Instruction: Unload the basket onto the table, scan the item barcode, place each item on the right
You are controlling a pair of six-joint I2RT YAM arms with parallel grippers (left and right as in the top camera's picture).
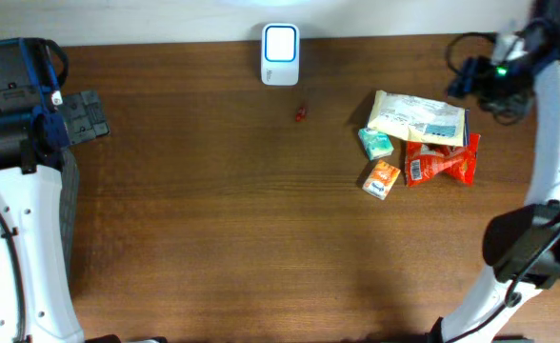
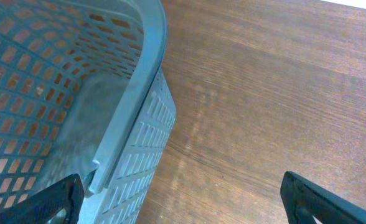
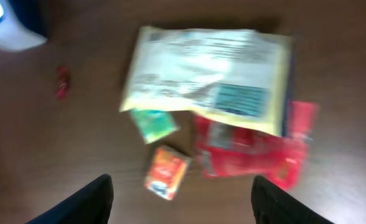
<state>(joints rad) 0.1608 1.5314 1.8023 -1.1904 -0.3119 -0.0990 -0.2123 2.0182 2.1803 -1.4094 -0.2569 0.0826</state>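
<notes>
The items lie in a cluster right of centre: a pale yellow bag [image 1: 418,118], a red packet [image 1: 440,162], a small teal box [image 1: 376,144] and a small orange box [image 1: 382,179]. The white scanner [image 1: 280,54] stands at the far edge. My right gripper [image 1: 466,78] hovers beyond the cluster. The blurred right wrist view shows it open [image 3: 183,202] and empty above the bag [image 3: 201,74], teal box [image 3: 153,124], orange box [image 3: 166,172] and red packet [image 3: 258,149]. My left gripper [image 1: 82,116] is open at the far left, its jaws [image 2: 183,205] wide over the basket's edge and bare wood.
A grey perforated basket [image 2: 139,93] sits at the table's left edge, partly under the left arm [image 1: 68,219]. A tiny red scrap [image 1: 301,114] lies on the wood below the scanner, also seen from the right wrist [image 3: 61,83].
</notes>
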